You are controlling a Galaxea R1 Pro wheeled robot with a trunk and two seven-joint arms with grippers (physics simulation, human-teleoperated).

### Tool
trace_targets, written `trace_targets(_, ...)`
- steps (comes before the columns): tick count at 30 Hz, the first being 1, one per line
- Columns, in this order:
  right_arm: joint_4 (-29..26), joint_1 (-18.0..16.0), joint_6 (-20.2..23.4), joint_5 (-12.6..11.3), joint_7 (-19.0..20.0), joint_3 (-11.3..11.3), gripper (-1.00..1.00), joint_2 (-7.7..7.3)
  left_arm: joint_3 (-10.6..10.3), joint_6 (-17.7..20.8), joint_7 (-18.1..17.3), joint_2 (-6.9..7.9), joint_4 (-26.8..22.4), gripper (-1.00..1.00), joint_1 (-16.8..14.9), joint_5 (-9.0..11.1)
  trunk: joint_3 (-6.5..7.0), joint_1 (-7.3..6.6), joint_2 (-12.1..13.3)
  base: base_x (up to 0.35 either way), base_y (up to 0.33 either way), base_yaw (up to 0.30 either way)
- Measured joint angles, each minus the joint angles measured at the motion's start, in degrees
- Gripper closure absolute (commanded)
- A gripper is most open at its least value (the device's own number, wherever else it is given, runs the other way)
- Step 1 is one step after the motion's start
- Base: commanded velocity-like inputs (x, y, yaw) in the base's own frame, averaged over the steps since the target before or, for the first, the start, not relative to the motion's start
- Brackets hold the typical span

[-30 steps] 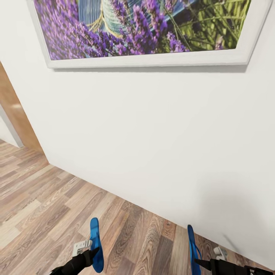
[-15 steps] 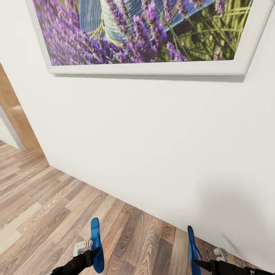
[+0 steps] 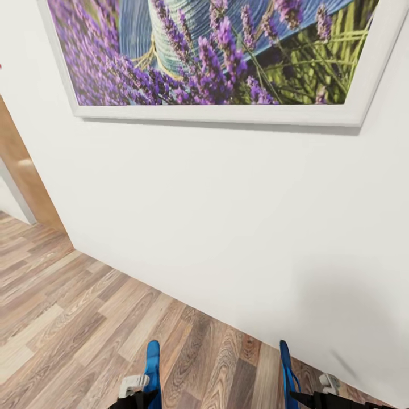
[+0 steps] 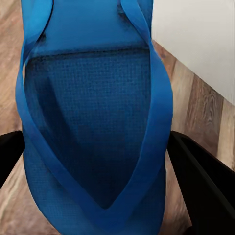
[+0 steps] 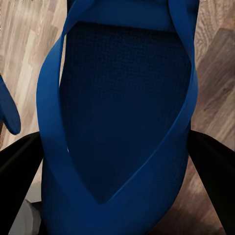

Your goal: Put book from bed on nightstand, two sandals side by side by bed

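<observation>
Two bright-blue sandals are held above the wood-plank floor [image 3: 68,307], on edge. My left gripper [image 3: 143,396] is shut on the left sandal [image 3: 152,366], at the head view's bottom edge. Its black fingers [image 4: 203,188] press both sides of that sandal [image 4: 93,112] in the left wrist view. My right gripper [image 3: 308,397] is shut on the right sandal [image 3: 286,369]. The right wrist view has dark fingers [image 5: 215,171] clamping the sole [image 5: 122,107], with the other sandal's tip [image 5: 8,110] beside it. The bed, the book and the nightstand are out of view.
A white wall [image 3: 227,216] stands close ahead, meeting the floor along a slanted line. A large white-framed lavender picture [image 3: 210,51] hangs on it. A brown door edge [image 3: 23,176] shows at the far left, where the floor opens out.
The picture has shifted lower in the view, so more of it shows. The left gripper and its sandal have shifted right and lower in the view. The right sandal holds its place.
</observation>
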Motion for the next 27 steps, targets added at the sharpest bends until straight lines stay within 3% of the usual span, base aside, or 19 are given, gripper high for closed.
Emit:
trace_targets(5,2.3,0.0,0.0,0.0,0.0,0.0,1.0,0.01,0.0,-2.7,-0.2,-0.11,1.8,1.0,0.0,0.7,0.15,-0.23,0.4,0.0,0.0,0.172)
trace_targets(6,2.4,0.0,0.0,0.1,0.0,0.1,1.0,0.01,-0.1,-2.9,-0.1,-0.87,1.9,1.0,0.0,0.7,0.14,-0.23,0.4,0.0,0.0,0.273)
trace_targets(20,2.6,0.0,0.0,0.0,0.1,0.0,1.0,0.02,0.0,-2.9,-0.1,-1.34,2.0,1.0,0.0,0.8,0.13,-0.23,0.4,0.0,0.0,0.283)
trace_targets(27,2.5,0.0,0.0,0.0,0.1,0.0,1.0,0.02,0.2,-2.9,-0.1,-2.6,1.7,1.0,0.0,0.5,0.13,-0.23,0.4,0.0,0.0,0.284)
